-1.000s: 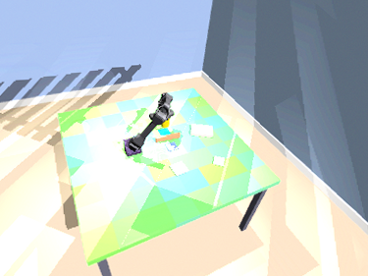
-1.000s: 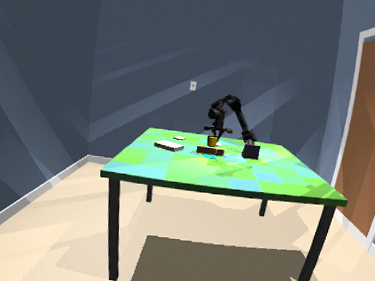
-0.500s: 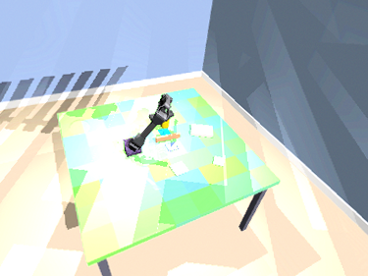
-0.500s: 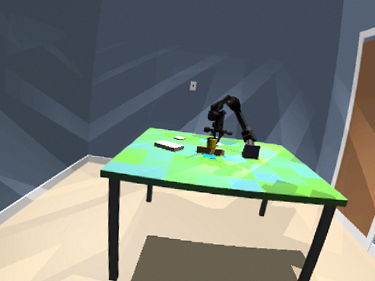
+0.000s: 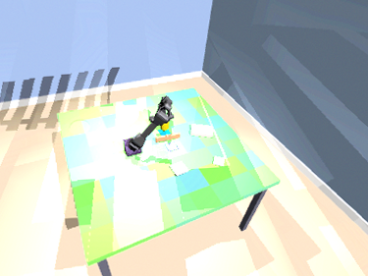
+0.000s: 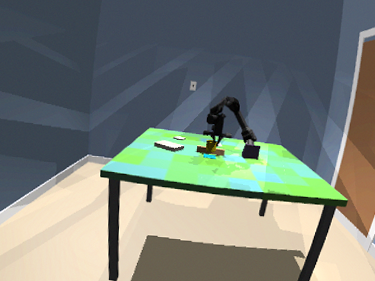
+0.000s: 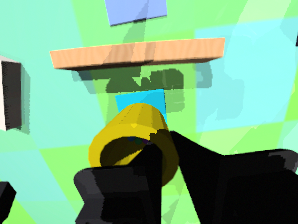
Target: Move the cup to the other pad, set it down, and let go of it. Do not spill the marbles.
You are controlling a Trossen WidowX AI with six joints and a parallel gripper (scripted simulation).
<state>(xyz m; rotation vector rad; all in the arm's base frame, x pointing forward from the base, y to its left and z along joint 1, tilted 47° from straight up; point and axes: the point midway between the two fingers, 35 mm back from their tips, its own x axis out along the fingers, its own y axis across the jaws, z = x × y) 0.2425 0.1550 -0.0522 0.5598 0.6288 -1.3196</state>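
Note:
The yellow cup (image 5: 165,126) (image 6: 211,146) (image 7: 107,137) is upright or nearly so, its mouth toward the wrist camera. My gripper (image 6: 215,140) (image 7: 165,135) is shut on its wall, one finger inside. Small dark blue and purple bits, apparently marbles, show inside; the finger hides part of the inside. The cup appears slightly above the cyan pad (image 5: 163,132) (image 6: 210,157) (image 7: 140,97), covering its near part in the wrist view. The other pad, periwinkle blue in the wrist view (image 7: 137,10), looks washed out in the top view (image 5: 172,147).
A wooden bar (image 5: 173,137) (image 6: 219,151) (image 7: 140,54) stands between the pads. A white block (image 5: 201,130) (image 6: 169,144) (image 7: 10,95) lies to one side of them. A smaller white block (image 5: 219,160) (image 6: 179,138) lies farther off. The arm's base (image 5: 132,147) (image 6: 251,151) is on the opposite side.

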